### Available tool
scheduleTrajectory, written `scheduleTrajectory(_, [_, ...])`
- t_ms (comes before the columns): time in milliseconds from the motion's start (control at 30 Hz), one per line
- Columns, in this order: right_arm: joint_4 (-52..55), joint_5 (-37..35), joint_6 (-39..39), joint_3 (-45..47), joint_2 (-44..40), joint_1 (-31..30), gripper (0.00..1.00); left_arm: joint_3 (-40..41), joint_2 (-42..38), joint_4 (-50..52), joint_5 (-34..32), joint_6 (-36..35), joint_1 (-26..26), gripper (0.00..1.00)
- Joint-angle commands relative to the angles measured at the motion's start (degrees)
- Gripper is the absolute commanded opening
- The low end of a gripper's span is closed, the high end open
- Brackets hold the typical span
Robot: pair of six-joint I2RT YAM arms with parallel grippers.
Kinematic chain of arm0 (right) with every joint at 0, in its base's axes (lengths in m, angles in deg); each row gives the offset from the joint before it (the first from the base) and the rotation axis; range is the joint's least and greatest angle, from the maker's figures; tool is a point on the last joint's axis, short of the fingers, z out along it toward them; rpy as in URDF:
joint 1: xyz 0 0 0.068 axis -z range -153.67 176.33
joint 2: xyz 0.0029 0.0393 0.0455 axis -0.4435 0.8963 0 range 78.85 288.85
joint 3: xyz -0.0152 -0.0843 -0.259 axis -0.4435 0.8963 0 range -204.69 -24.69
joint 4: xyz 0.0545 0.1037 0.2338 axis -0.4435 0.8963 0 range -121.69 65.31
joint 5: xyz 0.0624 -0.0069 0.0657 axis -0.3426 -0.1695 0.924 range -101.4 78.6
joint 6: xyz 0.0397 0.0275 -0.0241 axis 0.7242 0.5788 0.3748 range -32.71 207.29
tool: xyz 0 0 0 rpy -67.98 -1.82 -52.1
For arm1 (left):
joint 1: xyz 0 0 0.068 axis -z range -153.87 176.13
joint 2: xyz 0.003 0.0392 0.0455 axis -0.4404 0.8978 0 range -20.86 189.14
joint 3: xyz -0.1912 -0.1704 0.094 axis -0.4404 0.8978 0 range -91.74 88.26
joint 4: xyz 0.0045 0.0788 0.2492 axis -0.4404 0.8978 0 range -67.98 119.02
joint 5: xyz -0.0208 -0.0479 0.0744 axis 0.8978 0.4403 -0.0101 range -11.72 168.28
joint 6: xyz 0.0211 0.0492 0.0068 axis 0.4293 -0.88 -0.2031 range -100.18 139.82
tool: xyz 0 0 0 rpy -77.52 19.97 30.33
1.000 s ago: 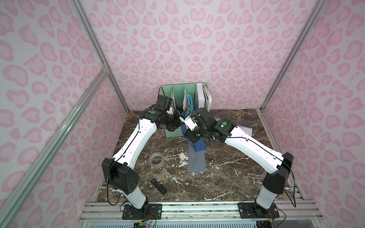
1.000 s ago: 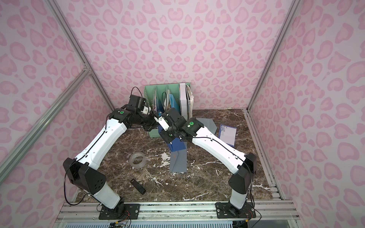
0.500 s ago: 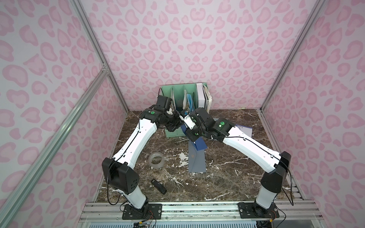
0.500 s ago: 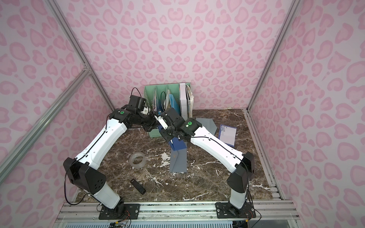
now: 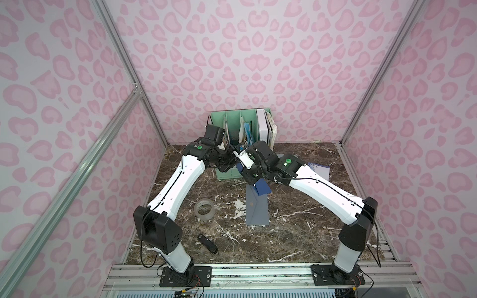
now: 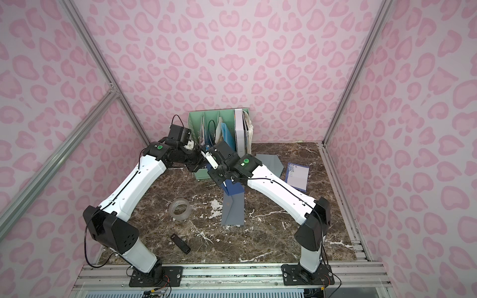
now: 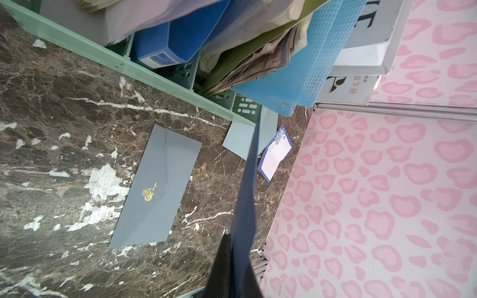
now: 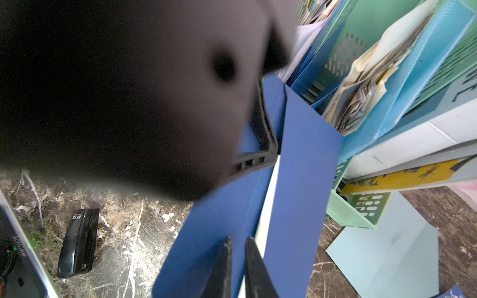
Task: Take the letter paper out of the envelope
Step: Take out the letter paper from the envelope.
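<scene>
Dark blue envelope (image 5: pixel 263 187) is held up off the marble table (image 5: pixel 296 232), just in front of the green file rack (image 5: pixel 228 175). Left gripper (image 8: pixel 264 144) is clamped on one edge of it. White letter paper (image 8: pixel 268 206) is seen inside the open envelope mouth. Right gripper (image 8: pixel 238 268) is set at that mouth, fingers nearly together; whether anything is pinched cannot be told. Rack slots are stuffed with folders, papers and a white binder (image 5: pixel 263 126). A grey envelope (image 5: pixel 256 211) is laid flat on the table, flap shut.
</scene>
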Motion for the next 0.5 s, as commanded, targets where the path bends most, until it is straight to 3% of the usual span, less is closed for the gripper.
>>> scheduleTrajectory(0, [7.4, -3.4, 1.6, 1.8, 0.1, 0.2, 0.15, -0.7, -1.4, -1.4, 3.5, -0.4, 0.1, 0.0])
scheduleTrajectory(367, [6.6, -4.0, 2.8, 6.1, -1.8, 1.6, 0.23, -0.9, -1.6, -1.1, 3.4, -0.7, 0.1, 0.0])
scheduleTrajectory(467, [5.9, -3.1, 3.8, 7.0, -2.9, 2.3, 0.21, -0.8, -1.6, -0.9, 3.4, -0.8, 0.1, 0.0])
